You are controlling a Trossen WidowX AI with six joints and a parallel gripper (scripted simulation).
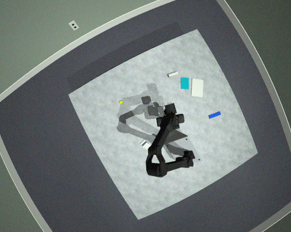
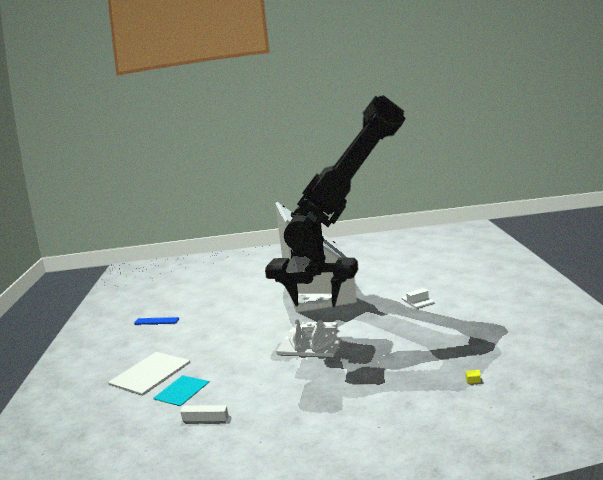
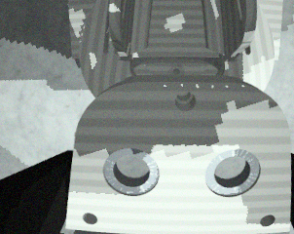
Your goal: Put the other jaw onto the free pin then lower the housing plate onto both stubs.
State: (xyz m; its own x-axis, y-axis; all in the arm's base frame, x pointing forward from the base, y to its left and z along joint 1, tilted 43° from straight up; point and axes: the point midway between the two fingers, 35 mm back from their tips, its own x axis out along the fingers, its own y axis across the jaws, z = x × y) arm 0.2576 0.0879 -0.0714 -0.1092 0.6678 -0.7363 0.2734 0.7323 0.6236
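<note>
Spanning the pale housing plate (image 2: 314, 298) (image 3: 181, 207), the fingers of the gripper (image 1: 170, 120) (image 2: 315, 303) (image 3: 177, 163) gripped it from both sides, well apart from one another. The plate hung in the air, near and above the white jaw assembly (image 1: 160, 110) (image 2: 314, 338), which stood on the table (image 1: 110, 152) (image 2: 497, 439) on its flat base (image 2: 291, 353). The plate was therefore off the stubs, and the mechanism was not closed

In the wrist view, two metal rings (image 3: 109, 181) sat side by side on the plate, with a small round feature beyond them and a dark spot near each lower corner. Parts of the assembly showed past its far edge (shadow covered much of them, so I cannot tell whether the teeth meshed or whether both jaws sat on their pins)

The black arm (image 1: 160, 137) (image 2: 363, 149) partly hid the assembly from the top camera. A teal sheet (image 1: 184, 83) (image 2: 181, 390) lay between a cream slab (image 1: 197, 87) (image 2: 149, 372) and a cream block (image 1: 173, 74) (image 2: 204, 413). A blue bar (image 1: 214, 115) (image 2: 156, 320) and a yellow cube (image 1: 120, 102) (image 2: 473, 376) lay on opposite sides of the assembly, both well apart from it
</note>
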